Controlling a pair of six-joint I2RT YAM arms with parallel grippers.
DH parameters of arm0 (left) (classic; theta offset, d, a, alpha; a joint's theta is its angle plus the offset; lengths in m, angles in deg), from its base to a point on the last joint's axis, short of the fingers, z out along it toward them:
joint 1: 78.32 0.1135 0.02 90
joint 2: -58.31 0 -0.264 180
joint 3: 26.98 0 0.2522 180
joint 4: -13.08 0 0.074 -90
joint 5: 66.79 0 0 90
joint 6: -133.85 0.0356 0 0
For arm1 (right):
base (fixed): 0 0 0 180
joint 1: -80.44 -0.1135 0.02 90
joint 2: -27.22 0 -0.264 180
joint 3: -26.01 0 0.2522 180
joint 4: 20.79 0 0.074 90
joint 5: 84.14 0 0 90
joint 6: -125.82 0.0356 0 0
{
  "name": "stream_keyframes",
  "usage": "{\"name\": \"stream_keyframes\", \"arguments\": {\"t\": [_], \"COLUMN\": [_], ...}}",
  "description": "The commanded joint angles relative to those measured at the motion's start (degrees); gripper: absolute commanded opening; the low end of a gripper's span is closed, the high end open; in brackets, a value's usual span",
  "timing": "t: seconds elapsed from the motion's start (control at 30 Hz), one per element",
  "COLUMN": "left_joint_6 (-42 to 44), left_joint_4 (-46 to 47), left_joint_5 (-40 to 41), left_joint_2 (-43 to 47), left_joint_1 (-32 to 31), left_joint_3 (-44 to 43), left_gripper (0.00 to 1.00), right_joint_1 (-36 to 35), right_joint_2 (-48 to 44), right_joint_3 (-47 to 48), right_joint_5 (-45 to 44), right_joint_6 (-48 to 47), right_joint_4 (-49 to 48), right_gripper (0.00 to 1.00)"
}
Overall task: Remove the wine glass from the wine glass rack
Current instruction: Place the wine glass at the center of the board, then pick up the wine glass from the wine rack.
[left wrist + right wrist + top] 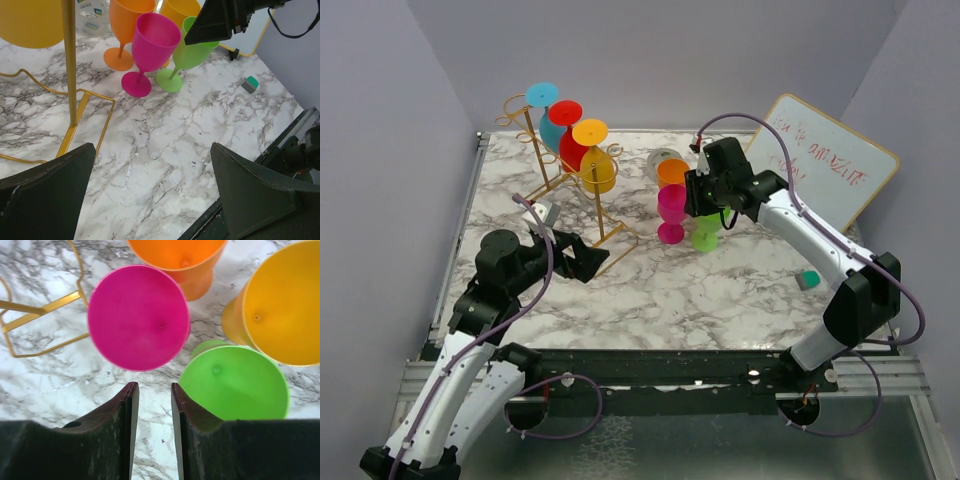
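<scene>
The gold wire wine glass rack [548, 187] stands at the back left, its post [69, 60] close in the left wrist view. Three wine glasses hang upside down on it: blue [552, 125], red [572, 145] and yellow [598, 168]. Upright on the marble stand an orange glass [672, 172], a magenta glass [672, 203], a green glass [706, 235] and a yellow-orange one [285, 315]. My right gripper [153, 386] hovers above the magenta [137, 317] and green [235, 382] glasses, jaws slightly apart, only marble between them. My left gripper [582, 262] is wide open near the rack's base, empty.
A whiteboard [825, 165] leans at the back right. A small green and grey block [808, 280] lies on the right of the table. A clear lidded container [663, 158] sits behind the orange glass. Walls close in the left, back and right sides.
</scene>
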State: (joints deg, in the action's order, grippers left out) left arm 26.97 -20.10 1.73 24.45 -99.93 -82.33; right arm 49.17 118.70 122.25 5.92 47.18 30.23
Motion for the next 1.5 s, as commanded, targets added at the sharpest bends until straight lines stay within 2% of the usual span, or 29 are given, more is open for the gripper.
{"name": "stream_keyframes", "arguments": {"t": [0.0, 0.27, 0.47, 0.8, 1.07, 1.17, 1.3, 1.47], "left_joint_6": [0.60, 0.54, 0.41, -0.51, -2.31, -2.37, -2.94, -2.80], "left_joint_4": [0.06, 0.07, 0.00, -2.43, -3.74, -5.23, -5.37, -5.37], "left_joint_5": [0.22, 1.94, 2.53, 8.20, 8.83, 8.69, 8.37, 8.19], "left_joint_2": [-0.35, 0.77, 1.06, 1.59, 6.65, 7.12, 7.54, 7.58], "left_joint_1": [0.00, -0.01, 0.03, -0.01, 0.00, 0.01, 0.03, 0.04], "left_joint_3": [-2.18, -2.01, -1.92, -0.61, 0.62, 0.59, 0.93, 0.63], "left_gripper": [0.99, 0.99, 0.99, 0.99, 0.99, 0.99, 0.99, 0.99], "right_joint_1": [0.24, 0.24, 0.24, 0.24, 0.24, 0.24, 0.24, 0.16], "right_joint_2": [-3.24, -3.15, -4.41, -1.92, 7.81, 12.60, 16.77, 22.41], "right_joint_3": [2.29, 3.23, 5.82, 12.82, 23.55, 30.17, 33.46, 39.75], "right_joint_5": [6.78, 2.03, 4.11, 13.97, 23.98, 29.90, 36.18, 40.52], "right_joint_6": [2.06, 2.13, 1.76, 8.93, 16.68, 18.47, 23.39, 28.21], "right_joint_4": [0.85, 2.47, 1.78, -9.51, -17.19, -17.04, -22.79, -25.93], "right_gripper": [0.38, 0.39, 0.41, 0.48, 0.54, 0.56, 0.58, 0.59]}}
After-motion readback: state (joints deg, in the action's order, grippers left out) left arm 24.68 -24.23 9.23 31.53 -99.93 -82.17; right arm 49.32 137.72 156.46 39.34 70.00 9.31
